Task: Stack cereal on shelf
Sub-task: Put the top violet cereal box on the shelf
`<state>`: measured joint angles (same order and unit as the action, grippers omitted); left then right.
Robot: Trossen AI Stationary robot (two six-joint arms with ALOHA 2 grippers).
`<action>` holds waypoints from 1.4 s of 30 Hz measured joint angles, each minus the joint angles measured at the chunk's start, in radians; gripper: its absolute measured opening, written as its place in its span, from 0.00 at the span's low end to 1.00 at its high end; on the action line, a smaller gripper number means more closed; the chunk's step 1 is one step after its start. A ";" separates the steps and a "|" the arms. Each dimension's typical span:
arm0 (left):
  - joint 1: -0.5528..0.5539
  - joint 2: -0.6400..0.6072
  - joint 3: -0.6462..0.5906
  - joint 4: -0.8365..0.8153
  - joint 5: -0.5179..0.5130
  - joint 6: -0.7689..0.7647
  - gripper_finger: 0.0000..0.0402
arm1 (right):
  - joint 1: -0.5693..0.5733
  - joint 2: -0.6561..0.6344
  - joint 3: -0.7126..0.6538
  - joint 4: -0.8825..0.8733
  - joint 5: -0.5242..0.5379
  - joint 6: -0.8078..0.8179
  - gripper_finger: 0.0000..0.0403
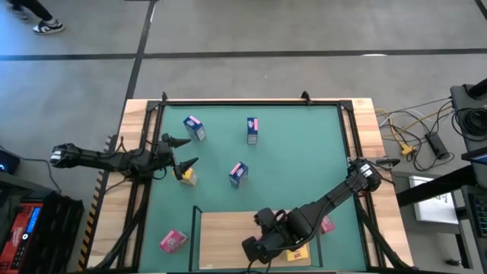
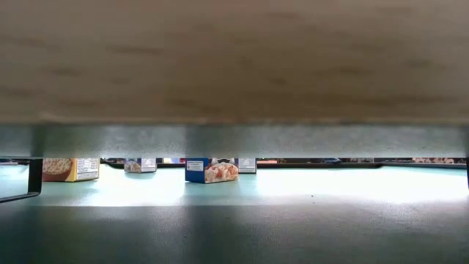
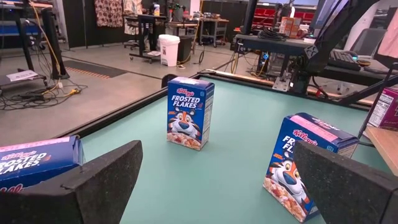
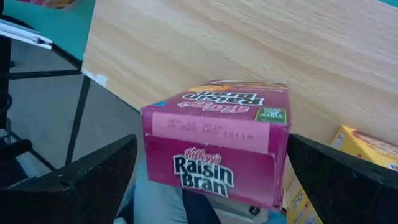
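Note:
The shelf (image 1: 224,228), a light-wood board with dark posts, lies at the table's near edge. My right gripper (image 1: 257,247) hangs over its near part, open around a pink Raisin Bran box (image 4: 217,143), which the gripper hides in the high view. My left gripper (image 1: 192,151) is open and empty at the mat's left, just far of a yellow box (image 1: 188,176). Three blue boxes (image 1: 194,128) (image 1: 252,130) (image 1: 238,174) stand on the green mat. A pink box (image 1: 173,241) lies left of the shelf. Another pink box (image 1: 327,224) is on the mat just right of the shelf, and a yellow one (image 1: 297,253) lies on the shelf's right part. My right gripper has the pink box between its two fingers (image 4: 93,180), which stand open. The fingers slant down toward the table's near edge. The box's dated end flap (image 4: 214,127) faces up, and the box rests on the board.
The shelf's underside fills the upper half of the low view, with a dark post (image 2: 33,180) at the left. A yellow box (image 4: 367,149) lies on the board just beside the pink box. Free mat lies to the right of the blue boxes (image 3: 189,112).

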<state>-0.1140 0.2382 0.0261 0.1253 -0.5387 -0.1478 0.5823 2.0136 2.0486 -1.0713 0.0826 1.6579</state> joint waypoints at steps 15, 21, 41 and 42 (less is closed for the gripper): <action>0.000 0.000 0.000 0.000 0.000 0.000 0.99 | -0.038 -0.029 0.007 -0.096 0.130 -0.152 0.99; 0.000 0.000 0.000 0.000 0.000 0.000 0.99 | -0.065 -0.102 0.007 -0.161 0.228 -0.220 0.99; 0.000 0.007 0.000 0.000 0.000 0.000 0.99 | -0.076 -0.607 -0.639 0.180 0.548 -0.446 0.99; 0.000 0.007 0.000 0.000 0.000 0.000 0.99 | -0.080 -0.646 -0.698 0.228 0.549 -0.460 0.99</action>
<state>-0.1139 0.2455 0.0261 0.1251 -0.5386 -0.1478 0.5022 1.3680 1.3505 -0.8437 0.6318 1.1976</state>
